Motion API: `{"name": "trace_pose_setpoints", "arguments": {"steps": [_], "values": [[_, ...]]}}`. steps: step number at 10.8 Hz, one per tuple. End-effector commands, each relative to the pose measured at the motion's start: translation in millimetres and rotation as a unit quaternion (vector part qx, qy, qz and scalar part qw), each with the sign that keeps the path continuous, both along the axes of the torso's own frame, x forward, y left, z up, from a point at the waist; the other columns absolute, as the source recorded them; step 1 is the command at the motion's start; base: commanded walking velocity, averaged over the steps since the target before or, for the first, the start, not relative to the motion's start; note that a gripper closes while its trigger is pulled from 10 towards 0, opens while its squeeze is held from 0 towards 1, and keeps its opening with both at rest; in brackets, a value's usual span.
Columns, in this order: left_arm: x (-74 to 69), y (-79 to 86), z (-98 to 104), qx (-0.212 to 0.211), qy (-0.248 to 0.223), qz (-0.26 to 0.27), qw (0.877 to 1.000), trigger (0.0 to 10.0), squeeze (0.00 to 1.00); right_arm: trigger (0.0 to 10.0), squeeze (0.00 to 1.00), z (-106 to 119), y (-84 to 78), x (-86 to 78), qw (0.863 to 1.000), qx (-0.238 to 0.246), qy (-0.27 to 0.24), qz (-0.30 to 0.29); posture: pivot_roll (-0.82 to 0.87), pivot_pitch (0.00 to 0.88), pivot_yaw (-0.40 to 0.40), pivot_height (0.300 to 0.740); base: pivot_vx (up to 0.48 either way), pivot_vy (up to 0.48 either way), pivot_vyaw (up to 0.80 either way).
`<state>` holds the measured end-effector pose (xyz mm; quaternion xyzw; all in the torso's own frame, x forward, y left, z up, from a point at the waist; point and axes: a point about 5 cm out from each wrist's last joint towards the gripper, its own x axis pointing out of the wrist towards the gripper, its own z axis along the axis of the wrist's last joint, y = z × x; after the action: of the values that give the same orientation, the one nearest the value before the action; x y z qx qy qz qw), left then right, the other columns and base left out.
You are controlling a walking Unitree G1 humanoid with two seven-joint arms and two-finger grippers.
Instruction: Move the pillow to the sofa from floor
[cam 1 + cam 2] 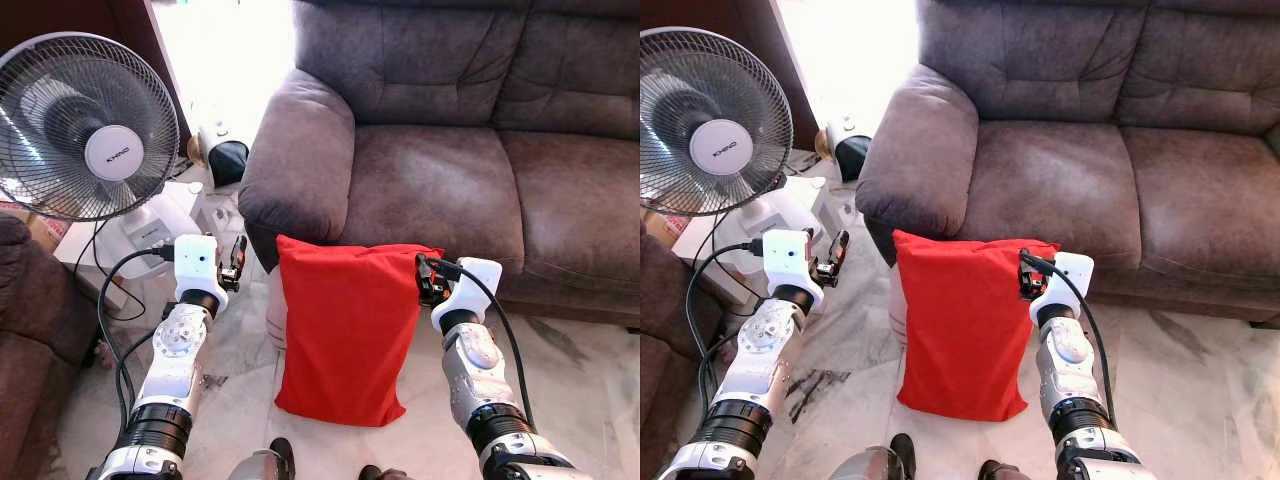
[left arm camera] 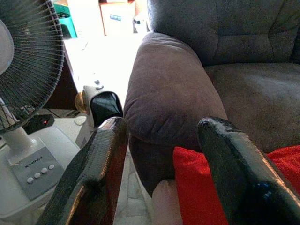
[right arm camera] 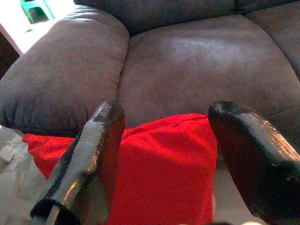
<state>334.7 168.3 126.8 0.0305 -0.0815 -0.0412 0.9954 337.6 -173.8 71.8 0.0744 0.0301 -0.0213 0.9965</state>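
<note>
Red pillow (image 1: 345,325) stands on the marble floor (image 1: 590,385), leaning against the brown sofa (image 1: 450,180) at twelve o'clock. Left gripper (image 1: 238,262) at ten o'clock and right gripper (image 1: 428,280) at two flank it, fingers spread, holding nothing. A standing fan (image 1: 85,130) crowds the left side.

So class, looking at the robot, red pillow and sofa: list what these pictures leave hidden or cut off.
- Head views: the red fabric pillow hides the sofa's front and a pale object behind it.
- The brown suede sofa is cut off by the top and right edges.
- The white pedestal fan is cropped on the left.
- Left wrist view: the black fingers block the floor.
</note>
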Motion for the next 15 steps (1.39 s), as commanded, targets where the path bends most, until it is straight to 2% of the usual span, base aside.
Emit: {"name": "trace_pose_setpoints", "arguments": {"steps": [1,2,7,10,11,15], "values": [[-1.5,1.8,-1.4,-0.001,0.004,0.002,1.0,10.0,0.0,10.0,0.0,-4.3,0.4,-2.1,1.0,0.004,0.008,-0.002,0.13,0.179,0.009,0.74,0.0,0.0,0.0],[-1.6,1.8,-1.5,-0.001,0.004,0.003,1.0,10.0,0.0,10.0,0.0,-3.6,1.1,-1.6,1.0,0.004,0.007,0.0,0.13,0.18,0.009,0.74,0.0,0.0,-0.68],[-1.0,2.6,-1.7,-0.001,0.005,0.004,1.0,10.0,0.0,10.0,0.0,-3.1,3.8,-1.7,1.0,-0.004,0.003,0.008,0.13,0.181,0.007,0.74,0.0,0.0,0.0],[-0.9,2.8,-1.8,-0.001,0.006,0.007,1.0,10.0,0.0,10.0,0.0,-3.9,3.5,-1.7,1.0,0.003,0.007,0.005,0.13,0.181,0.004,0.74,0.274,0.0,0.0],[-1.0,2.9,-2.0,-0.001,0.006,0.007,1.0,10.0,0.0,10.0,0.0,-4.4,3.9,-1.3,1.0,0.007,0.011,0.005,0.13,0.18,0.004,0.74,0.3,0.0,-0.79],[-1.2,3.1,-2.1,0.0,0.006,0.007,1.0,10.0,0.0,10.0,0.0,-2.9,4.5,-1.4,1.0,-0.004,0.003,0.008,0.13,0.18,0.005,0.74,0.302,0.0,-0.16]]}}
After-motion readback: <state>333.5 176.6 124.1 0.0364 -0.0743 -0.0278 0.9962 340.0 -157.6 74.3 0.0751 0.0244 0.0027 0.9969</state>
